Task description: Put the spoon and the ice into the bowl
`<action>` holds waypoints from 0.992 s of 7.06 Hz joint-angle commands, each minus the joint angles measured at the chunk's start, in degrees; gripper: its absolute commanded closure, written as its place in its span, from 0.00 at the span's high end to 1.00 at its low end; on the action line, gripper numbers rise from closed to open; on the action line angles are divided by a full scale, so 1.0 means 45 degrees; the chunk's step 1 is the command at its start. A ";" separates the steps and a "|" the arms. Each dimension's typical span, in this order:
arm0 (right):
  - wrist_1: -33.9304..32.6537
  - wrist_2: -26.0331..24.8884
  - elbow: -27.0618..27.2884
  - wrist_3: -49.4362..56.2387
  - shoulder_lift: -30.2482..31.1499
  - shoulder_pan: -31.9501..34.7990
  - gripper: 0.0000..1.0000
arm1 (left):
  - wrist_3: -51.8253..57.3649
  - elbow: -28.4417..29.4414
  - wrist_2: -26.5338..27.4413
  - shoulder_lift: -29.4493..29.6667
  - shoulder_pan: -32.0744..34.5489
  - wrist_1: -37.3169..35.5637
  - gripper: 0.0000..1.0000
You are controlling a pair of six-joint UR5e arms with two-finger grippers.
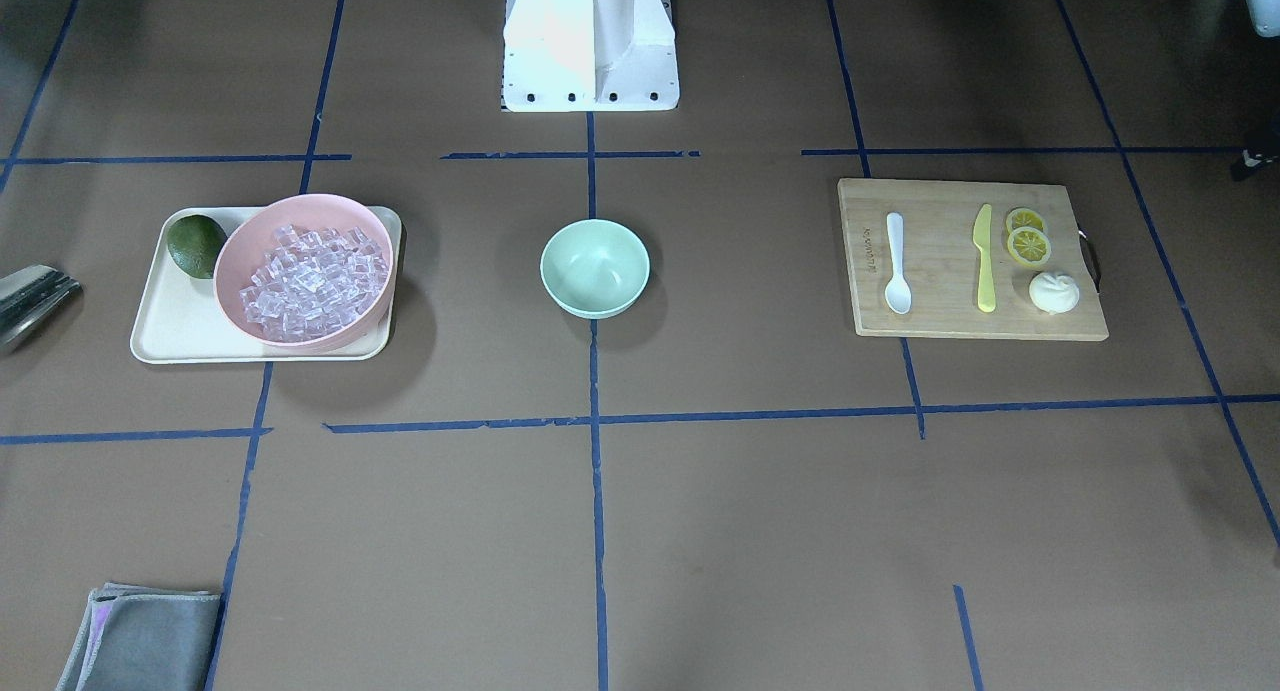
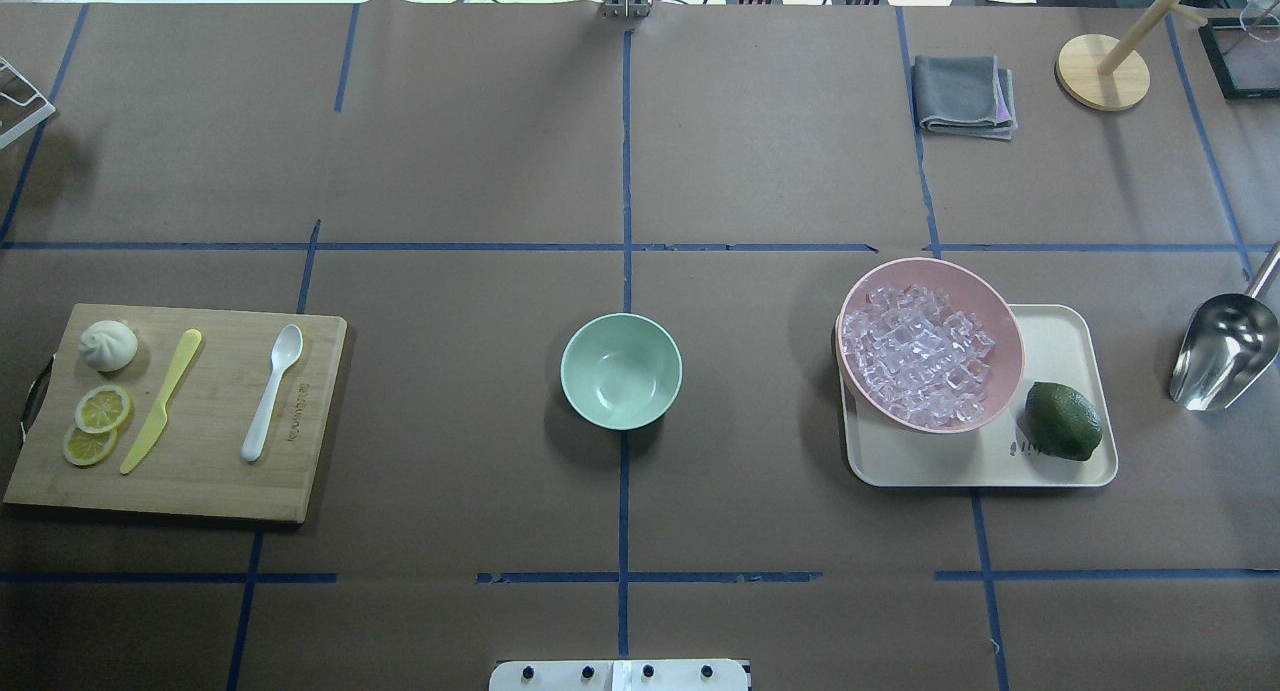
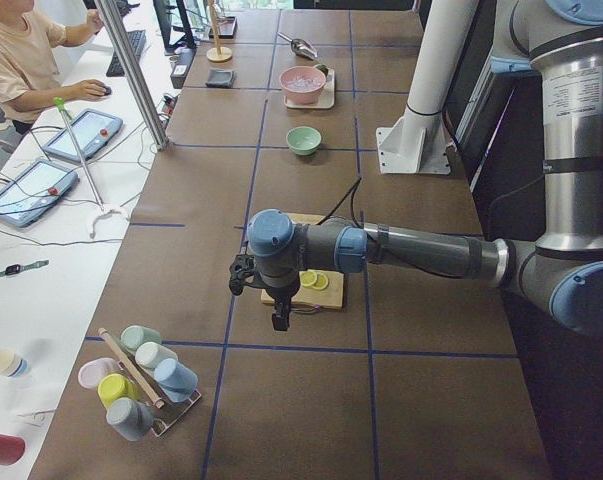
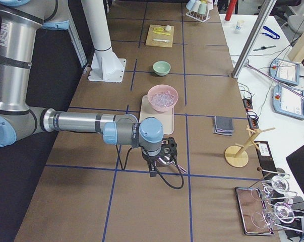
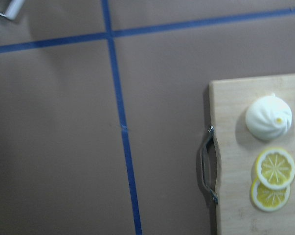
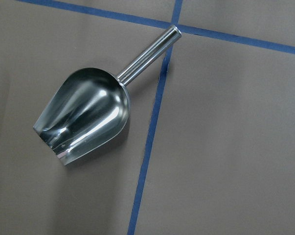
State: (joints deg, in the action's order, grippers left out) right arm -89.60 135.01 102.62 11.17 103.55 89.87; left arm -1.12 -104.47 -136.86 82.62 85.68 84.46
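Well, the spoon [image 2: 271, 391] lies flat on the cutting board [image 2: 220, 471] toward the worktop's left end, scoop pointing at the far edge. It sits on the board's inner half, beside the yellow-green knife [image 2: 160, 401]. My left gripper [image 3: 279, 318] hangs over the board's outer, handled end, so the spoon is off to its inner side; I cannot tell whether its jaws are parted. The ice [image 2: 915, 356] is heaped in the pink bowl [image 2: 1000, 311] on a cream tray [image 2: 1060, 341] toward the right end. My right gripper [image 4: 152, 169] hangs beyond it, over the metal scoop [image 2: 1225, 351] by the right edge, its jaw state likewise unclear. The bowl [image 2: 621, 371] stands empty mid-worktop, well apart from both. Lettering beside the spoon on the board and a dark mark on the tray by the avocado [image 2: 1063, 421] are too small to read.
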 commanded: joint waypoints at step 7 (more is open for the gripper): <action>0.0068 0.0174 -0.0323 -0.0001 0.0015 -0.0010 1.00 | -0.0104 0.0206 -0.0463 -0.0077 -0.0037 0.0158 1.00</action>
State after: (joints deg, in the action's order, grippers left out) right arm -89.40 135.79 101.60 11.16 103.62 89.82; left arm -2.02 -104.08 -137.71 82.60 85.68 84.94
